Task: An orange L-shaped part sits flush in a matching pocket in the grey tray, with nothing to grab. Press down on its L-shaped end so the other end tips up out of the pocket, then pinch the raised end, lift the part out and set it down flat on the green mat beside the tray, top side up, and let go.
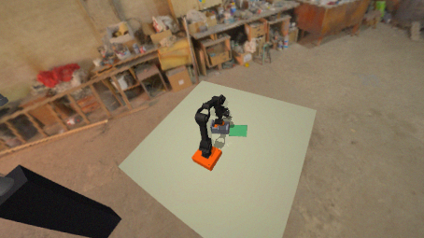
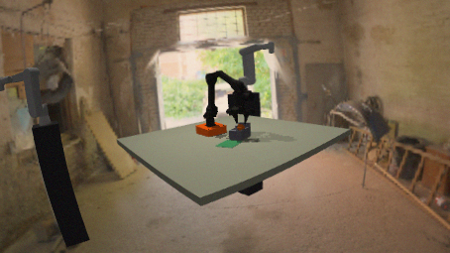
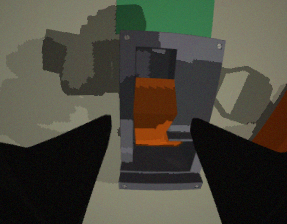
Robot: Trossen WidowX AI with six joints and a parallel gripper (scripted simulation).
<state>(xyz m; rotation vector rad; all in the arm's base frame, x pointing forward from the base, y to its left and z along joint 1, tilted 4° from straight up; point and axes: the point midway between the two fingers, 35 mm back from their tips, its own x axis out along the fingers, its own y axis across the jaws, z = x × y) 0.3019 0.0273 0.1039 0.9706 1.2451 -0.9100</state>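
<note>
The orange part (image 1: pixel 218 125) (image 2: pixel 241 127) (image 3: pixel 154 102) is in the grey tray (image 2: pixel 240 134) (image 3: pixel 199 75). It looks tipped, with one end raised above the tray and a dark empty stretch of pocket showing on the mat side in the wrist view. How high it is raised is hard to tell. The green mat (image 1: pixel 239 131) (image 2: pixel 227 144) (image 3: pixel 179 17) lies against the tray's far end in the wrist view. My gripper (image 2: pixel 241 122) (image 3: pixel 151 122) is open, low over the tray, with one finger on each side of the orange part. Nothing is pinched. The fingertips are hidden in the top view.
The arm's orange base (image 1: pixel 206 159) (image 2: pixel 210 130) (image 3: pixel 279 132) stands on the pale table (image 1: pixel 252 174) (image 2: pixel 198 175), close to the tray. The tray's raised end wall (image 3: pixel 159 177) lies at the bottom of the wrist view. Arm shadows fall around the tray.
</note>
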